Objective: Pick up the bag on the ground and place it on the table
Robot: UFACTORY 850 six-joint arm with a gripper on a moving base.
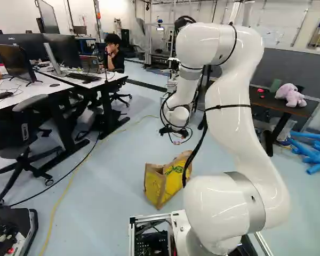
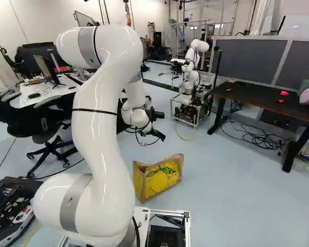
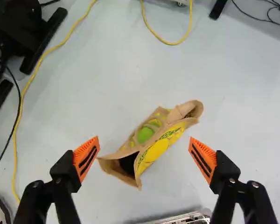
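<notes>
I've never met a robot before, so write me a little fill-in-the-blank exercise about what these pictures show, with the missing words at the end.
The brown bag on the floor is printed mostly in bright ____. The pincer holds nothing; its fingers stand ____. Its two pads are coloured ____. On the dark table sits a soft toy coloured ____.

Missing words: yellow; open; orange; pink.

A white wall (image 1: 10, 16) and grey partition (image 2: 252, 60) border the pale, evenly lit floor (image 2: 237, 206). A black office chair (image 1: 5, 130) stands by the near edge of a white desk (image 1: 42, 88) bearing dark monitors (image 1: 16, 60).
</notes>
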